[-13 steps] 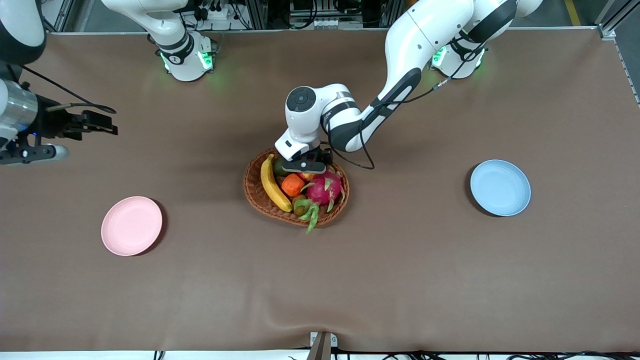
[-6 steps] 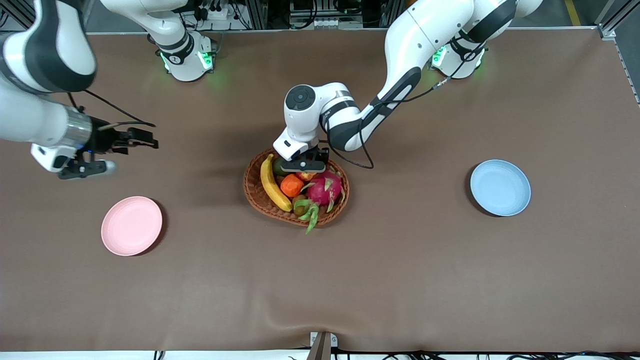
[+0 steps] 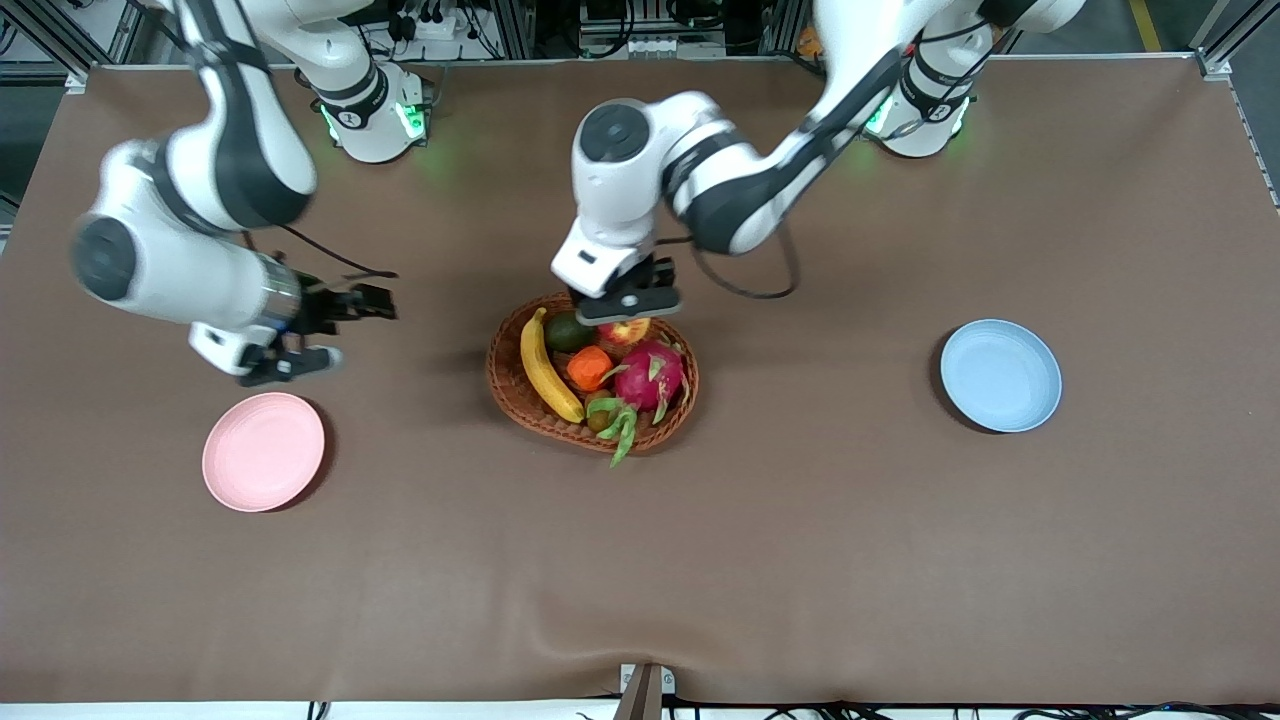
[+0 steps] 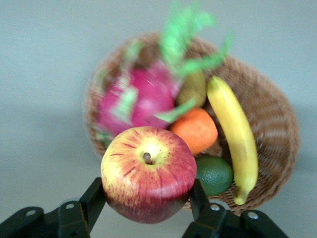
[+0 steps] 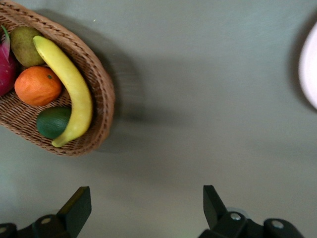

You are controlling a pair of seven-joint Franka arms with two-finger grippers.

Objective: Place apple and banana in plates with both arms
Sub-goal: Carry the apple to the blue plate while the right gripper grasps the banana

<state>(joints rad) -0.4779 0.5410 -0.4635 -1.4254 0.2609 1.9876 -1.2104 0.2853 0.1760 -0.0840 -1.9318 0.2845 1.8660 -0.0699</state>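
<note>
A: Two arms are out over the table. Where does each one stand?

B: The left gripper [image 3: 628, 303] hangs over the basket [image 3: 520, 400], at the rim nearest the arms' bases, and its fingers [image 4: 94, 196] pinch the apple [image 4: 148, 173] from both sides. A second ago that gripper sat low among the fruit; now it is higher and the apple is lifted clear of the pile.

A: And the right one?

B: The right gripper [image 3: 340, 305] is over bare table between the basket and the pink plate [image 3: 263, 451], its fingers [image 5: 77, 206] spread wide with nothing between them. A second ago it was at the table's edge on the right arm's end; it has swung in toward the basket since.

A: Where is the banana?

B: The banana [image 3: 546, 366] lies in the basket along the wall toward the right arm's end, beside the orange fruit [image 3: 589, 367] and a dark green fruit [image 3: 567, 331]. The pink dragon fruit [image 3: 650, 375] lies toward the left arm's end of the basket. None of these seem to have moved, though the left wrist view is blurred there.

A: The plates?

B: The pink plate and the blue plate [image 3: 1000, 375] are well apart, one toward each end of the table, both unchanged.
</note>
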